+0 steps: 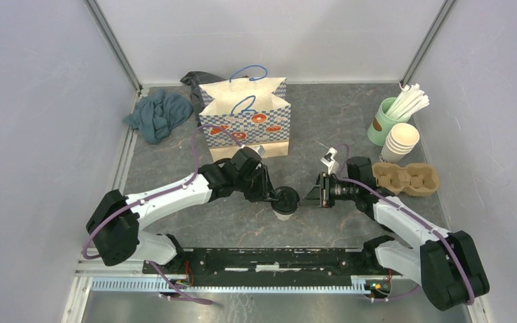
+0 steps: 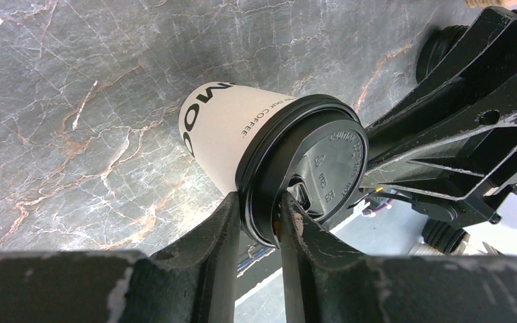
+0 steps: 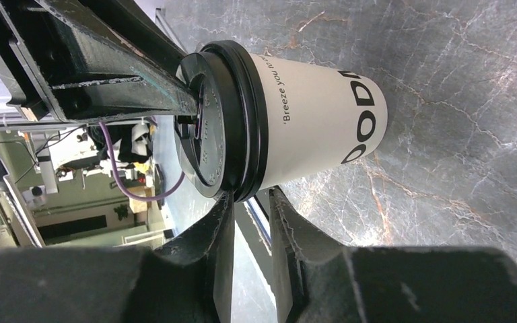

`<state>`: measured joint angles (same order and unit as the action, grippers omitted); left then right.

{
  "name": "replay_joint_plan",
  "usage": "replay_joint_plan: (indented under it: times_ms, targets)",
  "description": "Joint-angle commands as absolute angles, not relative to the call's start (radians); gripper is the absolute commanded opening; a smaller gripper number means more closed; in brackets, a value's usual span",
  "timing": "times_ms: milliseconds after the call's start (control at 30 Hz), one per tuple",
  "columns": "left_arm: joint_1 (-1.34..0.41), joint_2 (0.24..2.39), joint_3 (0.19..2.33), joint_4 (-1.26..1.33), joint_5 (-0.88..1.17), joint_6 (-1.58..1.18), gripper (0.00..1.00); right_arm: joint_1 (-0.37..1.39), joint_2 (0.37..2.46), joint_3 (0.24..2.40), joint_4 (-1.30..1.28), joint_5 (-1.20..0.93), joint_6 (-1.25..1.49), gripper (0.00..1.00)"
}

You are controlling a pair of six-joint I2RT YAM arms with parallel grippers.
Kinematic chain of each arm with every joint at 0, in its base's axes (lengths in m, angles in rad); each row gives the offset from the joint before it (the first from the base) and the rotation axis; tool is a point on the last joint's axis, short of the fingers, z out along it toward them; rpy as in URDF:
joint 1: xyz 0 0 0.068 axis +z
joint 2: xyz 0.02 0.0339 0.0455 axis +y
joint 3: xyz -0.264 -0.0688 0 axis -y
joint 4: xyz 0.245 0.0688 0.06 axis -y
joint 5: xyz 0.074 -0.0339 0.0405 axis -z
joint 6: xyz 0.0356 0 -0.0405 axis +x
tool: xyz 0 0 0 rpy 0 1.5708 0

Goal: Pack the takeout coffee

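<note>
The takeout coffee [image 1: 285,202], a cream-white paper cup with a black lid, stands upright on the marble table between my two arms. My left gripper [image 1: 274,196] reaches it from the left. In the left wrist view the left gripper [image 2: 259,202] is shut on the rim of the lid, one finger under the rim against the cup [image 2: 222,128], the other on the lid's top. My right gripper [image 1: 307,196] meets the cup from the right. In the right wrist view its tips [image 3: 250,195] pinch the opposite edge of the lid's rim on the cup [image 3: 309,121].
An open checkered paper bag [image 1: 246,118] with blue handles stands behind the cup. A brown cup carrier [image 1: 407,178] lies to the right, with a stack of lidless cups [image 1: 400,141] and a mint-green cup of straws [image 1: 384,121] behind it. A teal cloth [image 1: 156,114] lies at the back left.
</note>
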<state>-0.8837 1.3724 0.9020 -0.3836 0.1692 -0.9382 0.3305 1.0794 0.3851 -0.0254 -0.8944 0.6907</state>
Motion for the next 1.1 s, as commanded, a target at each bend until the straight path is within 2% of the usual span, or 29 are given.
replay_joint_plan:
  times_ms: [0,167,333,433,567,733,933,1067]
  targets:
    - [-0.893,1.400,0.875,-0.446,0.151,-0.948,0.33,0.336,1.154,0.299,-0.205,-0.594,0.501,0.27]
    - [-0.893,1.390,0.851,-0.437,0.150,-0.951,0.33,0.332,1.231,0.192,-0.173,-0.486,0.442,0.27]
    - [-0.893,1.398,0.850,-0.433,0.152,-0.948,0.33,0.334,1.275,0.211,-0.189,-0.408,0.424,0.24]
    - [-0.893,1.400,0.858,-0.431,0.153,-0.947,0.33,0.334,1.273,0.230,-0.206,-0.457,0.418,0.26]
    - [-0.893,1.397,0.912,-0.468,0.143,-0.933,0.33,0.333,1.118,0.329,-0.230,-0.627,0.455,0.33]
    - [-0.893,1.394,0.988,-0.508,0.136,-0.918,0.36,0.333,1.027,0.502,-0.326,-0.712,0.444,0.47]
    - [-0.893,1.382,1.033,-0.534,0.126,-0.917,0.40,0.337,1.000,0.581,-0.441,-0.639,0.329,0.60]
    - [-0.893,1.357,1.052,-0.542,0.115,-0.920,0.48,0.362,1.016,0.652,-0.535,-0.570,0.223,0.68]
